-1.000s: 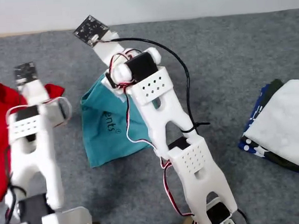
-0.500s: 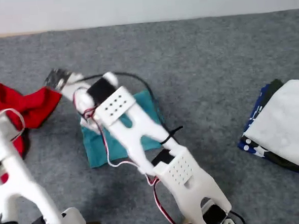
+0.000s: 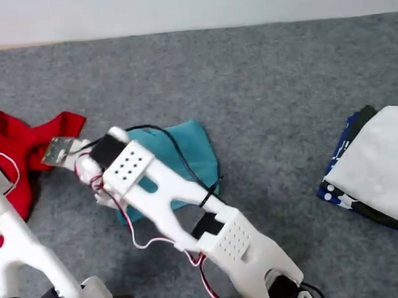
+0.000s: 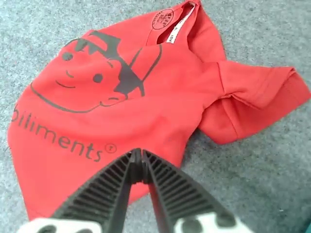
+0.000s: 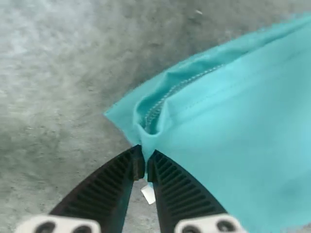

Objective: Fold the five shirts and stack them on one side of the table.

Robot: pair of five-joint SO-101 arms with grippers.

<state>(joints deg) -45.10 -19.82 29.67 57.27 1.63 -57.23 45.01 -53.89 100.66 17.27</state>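
the right gripper (image 5: 144, 160) has its jaws pressed together on a bunched corner of the teal shirt (image 5: 233, 145), pinching the hem where the stitching puckers. in the high view that shirt lies left of centre on the grey table (image 3: 269, 84), partly under the right arm (image 3: 168, 195), with the pinched corner on its left side. the red shirt (image 4: 121, 92) lies spread at the far left, just beside the teal one, printed side up. the left gripper (image 4: 137, 162) hangs over its hem end with jaws closed together; whether they catch any cloth i cannot tell. a stack of folded shirts (image 3: 379, 168) sits at the right edge, well apart.
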